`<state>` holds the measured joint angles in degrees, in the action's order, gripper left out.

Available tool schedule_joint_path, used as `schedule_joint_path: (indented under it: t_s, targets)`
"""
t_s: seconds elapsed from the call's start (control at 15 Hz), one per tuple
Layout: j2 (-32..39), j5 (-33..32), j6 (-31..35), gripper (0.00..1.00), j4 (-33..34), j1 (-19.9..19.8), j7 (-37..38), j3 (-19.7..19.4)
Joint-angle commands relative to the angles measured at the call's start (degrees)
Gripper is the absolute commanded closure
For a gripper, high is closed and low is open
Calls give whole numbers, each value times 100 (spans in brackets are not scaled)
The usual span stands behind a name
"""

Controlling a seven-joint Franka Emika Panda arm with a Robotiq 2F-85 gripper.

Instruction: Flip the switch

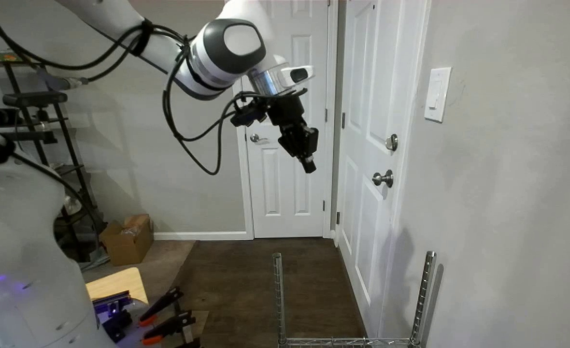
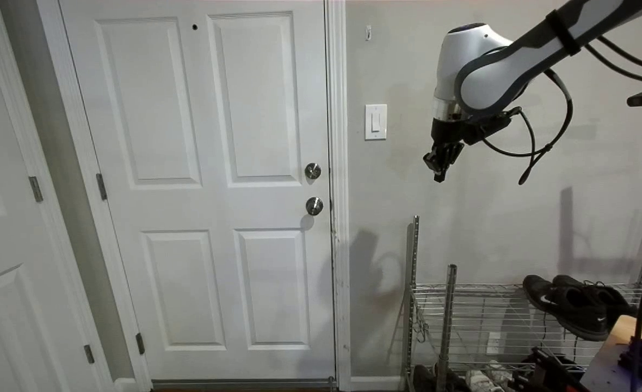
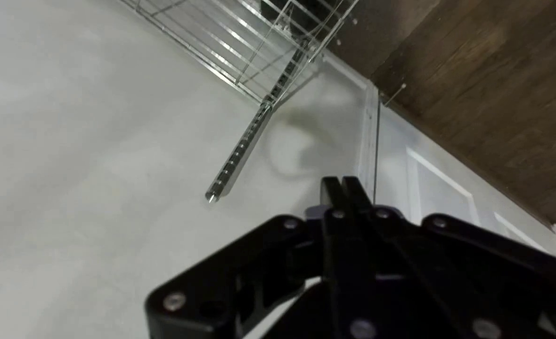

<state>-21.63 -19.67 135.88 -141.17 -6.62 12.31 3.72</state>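
The robot arm [image 1: 227, 53] comes in from above in both exterior views, and beside its lower part there is a worktop [image 2: 598, 367], visible only partly. In an exterior view, a wooden board [image 1: 118, 286] lies by the far edge of this worktop, and two clamps [image 1: 164, 304], black with orange ends, are at its right edge. Past this right edge stands a wire rack [image 2: 449, 305], which carries a pair of black shoes [image 2: 566, 307]. Higher than the rack, and outside all the edges of the worktop, hangs the tool [image 3: 341, 183], with its tip pointed mostly downward. The tool is narrow: in the wrist view its two fingers [image 3: 332, 193] stand side by side, with only a thin dark line between them. The switch [image 1: 438, 94], small, white and upright, is on the grey wall [image 1: 507, 193], well beyond the corners of the worktop; in both exterior views it appears apart from the tool and higher than its tip. Near the switch is a white door [image 2: 217, 209] with two round metal knobs [image 2: 314, 206], one above the other. Farther back there are another door [image 1: 285, 179], with a metal handle [image 1: 256, 138], and an open cardboard box [image 1: 126, 244].
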Motion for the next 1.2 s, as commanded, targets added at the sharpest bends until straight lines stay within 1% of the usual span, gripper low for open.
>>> schedule_joint_path:
  t_s: [0.0, 0.13, 0.2, 0.27, 0.33, 0.47, 0.53, 0.6, 0.67, 0.8, 1.13]
  targets:
    - [523, -971, 743, 100, 338, -358, 510, 175]
    - [738, -1510, 989, 95, 516, -472, 907, 243]
    - [853, -1802, 1044, 97, 630, -511, 1144, 292]
    - [944, -2070, 1064, 95, 726, -505, 1350, 302]
    - [1035, -2470, 1013, 95, 865, -514, 1651, 346]
    - [1192, -3198, 888, 97, 1136, -421, 2169, 345]
    - [1264, -3540, 838, 97, 1260, -369, 2414, 328]
    - [1368, -3862, 734, 98, 1438, -297, 2632, 321]
    - [1474, -4094, 646, 97, 1590, -215, 2765, 287]
    - [1686, -4419, 497, 96, 1862, -52, 2931, 211]
    - [2265, -4722, 152, 97, 2589, 312, 2869, 62]
